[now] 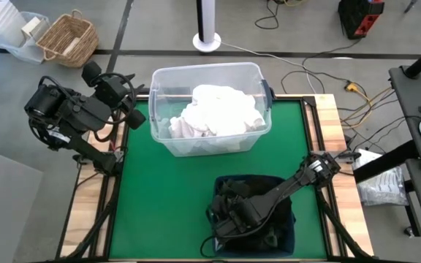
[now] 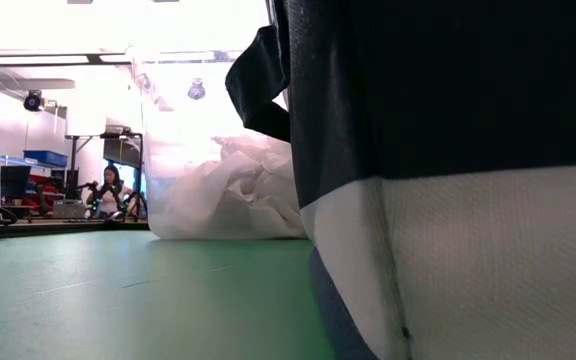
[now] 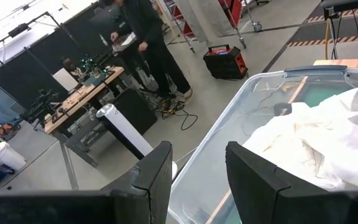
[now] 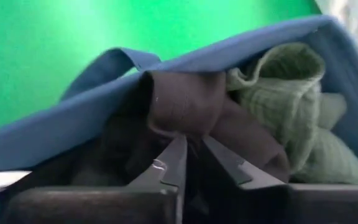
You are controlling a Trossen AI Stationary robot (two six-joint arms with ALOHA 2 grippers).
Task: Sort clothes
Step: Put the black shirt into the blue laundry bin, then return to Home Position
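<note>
White clothes (image 1: pixel 221 109) lie heaped in the clear plastic tub (image 1: pixel 163 135) at the table's far middle. Dark clothes (image 1: pixel 240 193) and an olive green garment (image 4: pixel 284 87) fill the navy square bin (image 1: pixel 287 234) at the near edge. My right gripper (image 4: pixel 194 152) reaches down into this bin (image 4: pixel 73 118), shut on a dark brown-black garment (image 4: pixel 185 102). My left gripper (image 3: pixel 197 168) is raised beside the tub's left end (image 3: pixel 229 124), open and holding nothing. My right gripper pinches a bunched fold of the dark garment (image 4: pixel 194 127) between its two fingertips (image 4: pixel 173 165). The fingers slant steeply down into the bin from its right side. The garment rests on the other clothes in the bin, against the bin's wall.
The green mat (image 1: pixel 167 197) lies bare left of the bin and in front of the tub. In the low view the bin's wall (image 2: pixel 448 90) fills the right half. Beyond the table stand a wicker basket (image 1: pixel 68 38), a fan base (image 1: pixel 207 40), cables and people at benches.
</note>
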